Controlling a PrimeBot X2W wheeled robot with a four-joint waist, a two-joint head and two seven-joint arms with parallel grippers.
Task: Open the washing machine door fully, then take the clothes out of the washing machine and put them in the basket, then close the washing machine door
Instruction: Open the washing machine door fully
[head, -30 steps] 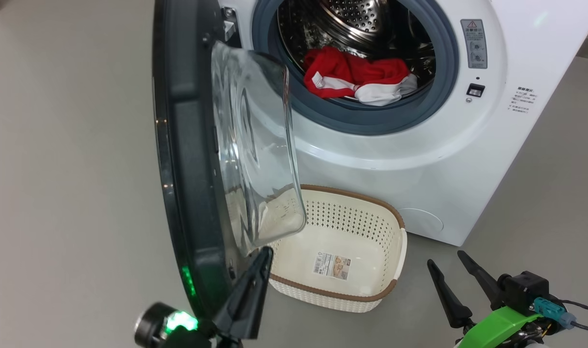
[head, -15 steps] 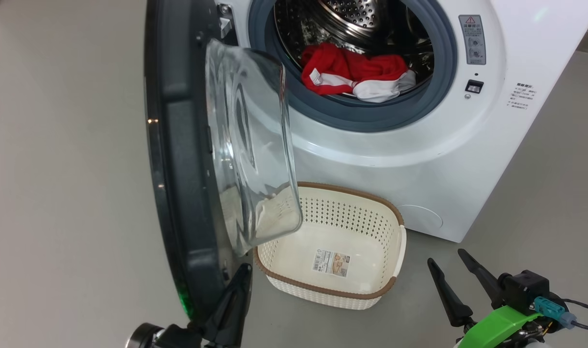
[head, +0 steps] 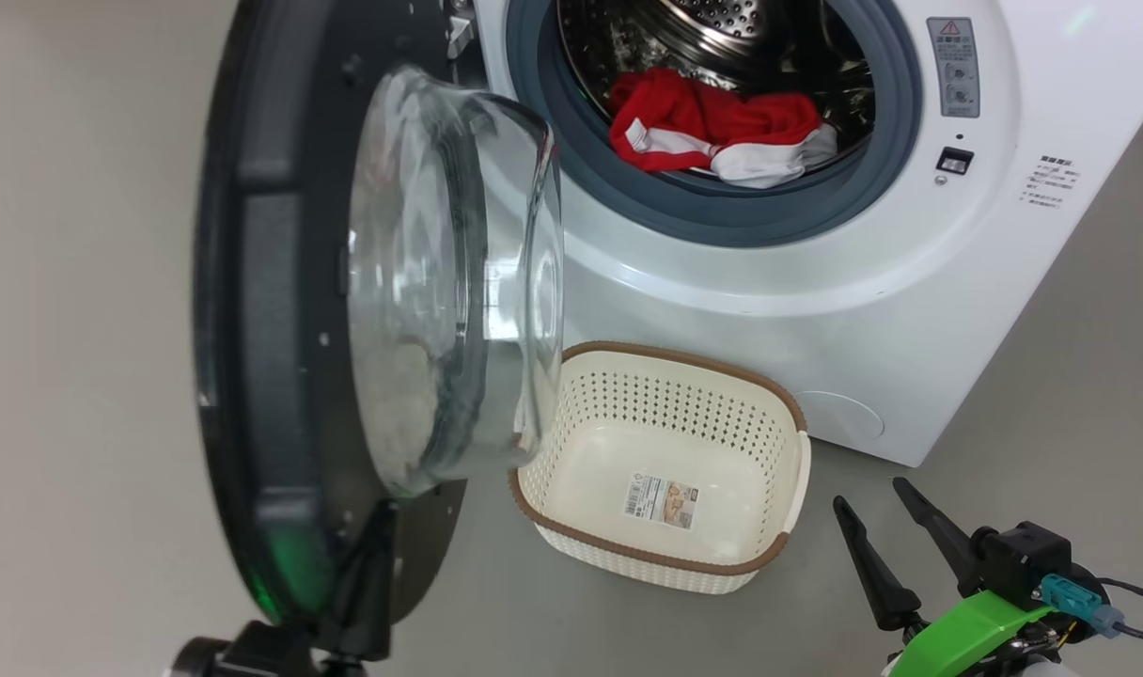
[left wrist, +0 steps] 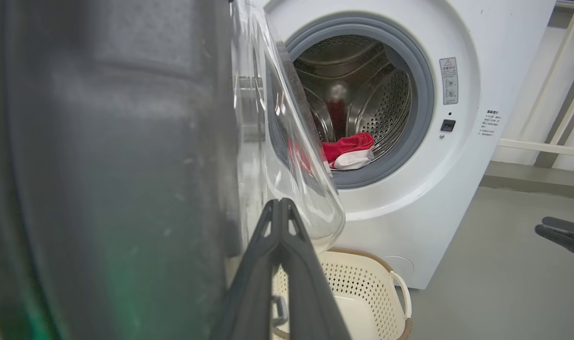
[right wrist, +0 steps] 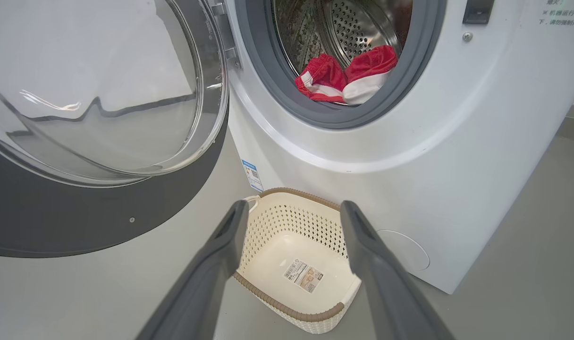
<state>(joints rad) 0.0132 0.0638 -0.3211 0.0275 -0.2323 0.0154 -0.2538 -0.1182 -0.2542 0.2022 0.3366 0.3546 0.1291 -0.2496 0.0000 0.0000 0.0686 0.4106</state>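
The white washing machine [head: 769,320] stands with its door [head: 252,329] swung out to the left, black rim and clear glass bowl facing me. Red and white clothes [head: 722,132] lie at the front of the steel drum, also seen as clothes [right wrist: 348,75] in the right wrist view. The cream basket [head: 670,409] sits empty on the floor below the opening. My left gripper [head: 382,517] is shut, its fingers [left wrist: 281,222] lying against the door's inner face below the glass. My right gripper [head: 870,495] hangs open right of the basket [right wrist: 294,222], holding nothing.
Grey floor spreads to the left and right of the machine. The open door [right wrist: 103,217] juts out over the floor left of the basket. A pale railing [left wrist: 542,146] runs along the wall right of the machine.
The door has swung further open to the left, and my shut left gripper has moved left with it. The head view shifted slightly. My right gripper has stayed put.
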